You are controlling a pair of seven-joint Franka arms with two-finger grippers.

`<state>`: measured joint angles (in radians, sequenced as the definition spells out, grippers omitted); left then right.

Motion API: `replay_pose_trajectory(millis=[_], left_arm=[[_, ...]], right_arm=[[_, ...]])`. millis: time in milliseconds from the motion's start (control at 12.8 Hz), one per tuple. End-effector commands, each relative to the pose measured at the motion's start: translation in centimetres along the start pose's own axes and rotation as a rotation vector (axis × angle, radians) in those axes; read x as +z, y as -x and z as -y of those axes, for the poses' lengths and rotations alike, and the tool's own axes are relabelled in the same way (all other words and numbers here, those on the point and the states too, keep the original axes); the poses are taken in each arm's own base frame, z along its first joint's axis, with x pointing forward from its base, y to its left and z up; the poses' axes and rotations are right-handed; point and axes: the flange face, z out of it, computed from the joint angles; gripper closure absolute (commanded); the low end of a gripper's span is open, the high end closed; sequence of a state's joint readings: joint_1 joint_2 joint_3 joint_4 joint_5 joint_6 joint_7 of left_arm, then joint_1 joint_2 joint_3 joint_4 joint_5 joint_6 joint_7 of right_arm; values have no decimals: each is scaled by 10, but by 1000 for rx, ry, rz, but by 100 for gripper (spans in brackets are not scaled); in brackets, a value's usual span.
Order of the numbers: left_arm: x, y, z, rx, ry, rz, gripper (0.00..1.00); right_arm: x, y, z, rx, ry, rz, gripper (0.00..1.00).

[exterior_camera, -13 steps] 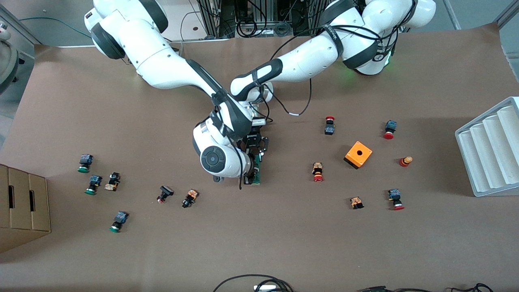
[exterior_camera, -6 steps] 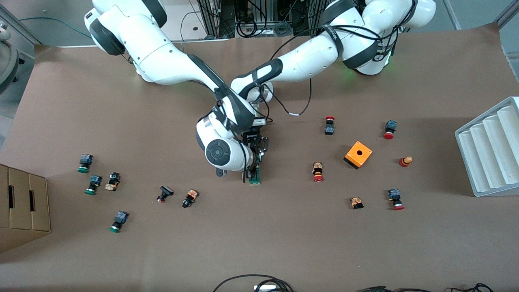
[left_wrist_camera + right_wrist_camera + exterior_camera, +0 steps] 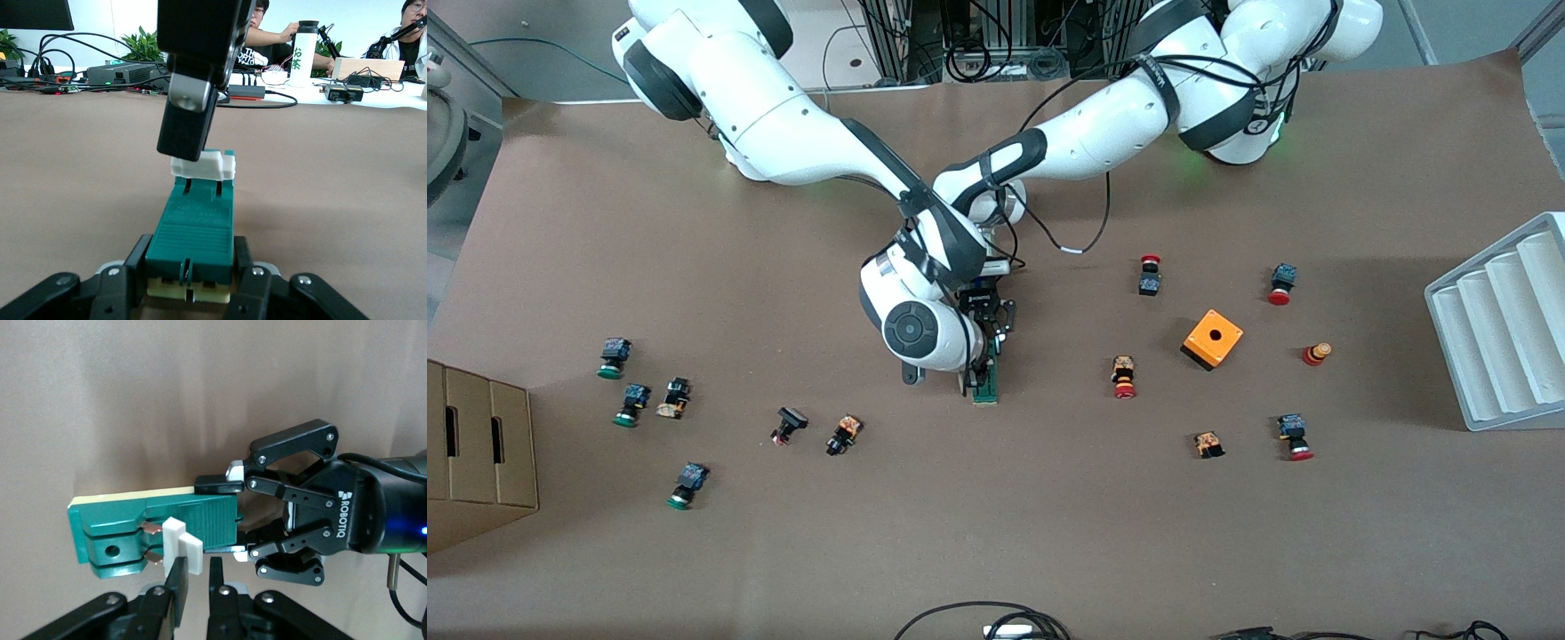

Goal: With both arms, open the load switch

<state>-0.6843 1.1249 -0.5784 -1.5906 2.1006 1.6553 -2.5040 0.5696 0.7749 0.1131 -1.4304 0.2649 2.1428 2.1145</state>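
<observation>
I see the left gripper [image 3: 233,515] clamped on the green switch [image 3: 167,530] end, right gripper [image 3: 195,577] slightly open beside its white lever [image 3: 181,545] (touching, gripping nothing).

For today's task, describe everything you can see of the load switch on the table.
The load switch is a narrow dark-green block, plastic by its look, with a ribbed top, a cream underside and a white lever piece at one end. It lies flat mid-table. The left gripper clamps its other end; the right gripper, slightly open, sits at the white piece.
</observation>
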Motion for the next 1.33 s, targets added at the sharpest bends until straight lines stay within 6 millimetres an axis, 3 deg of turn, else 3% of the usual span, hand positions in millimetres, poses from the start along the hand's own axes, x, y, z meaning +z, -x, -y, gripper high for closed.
replay_pose_trajectory(millis=[0, 627, 941, 1097, 1176, 1254], left_arm=[[-1, 6, -3, -1, 8, 23, 45], [-2, 7, -3, 0, 9, 23, 45], [-2, 8, -2, 2, 9, 24, 45], [-2, 7, -3, 0, 9, 23, 45], [-2, 7, -3, 0, 9, 23, 45], [-2, 7, -3, 0, 9, 23, 46]], right_arm=[[13, -8, -7, -16, -6, -29, 80], [22, -7, -8, -22, -14, -37, 79], [15, -6, -7, -17, -18, -29, 78], [-12, -4, -5, -19, -35, -8, 72], [-30, -10, -1, -22, -40, -3, 53], [-49, -7, -4, -54, -60, 5, 47]])
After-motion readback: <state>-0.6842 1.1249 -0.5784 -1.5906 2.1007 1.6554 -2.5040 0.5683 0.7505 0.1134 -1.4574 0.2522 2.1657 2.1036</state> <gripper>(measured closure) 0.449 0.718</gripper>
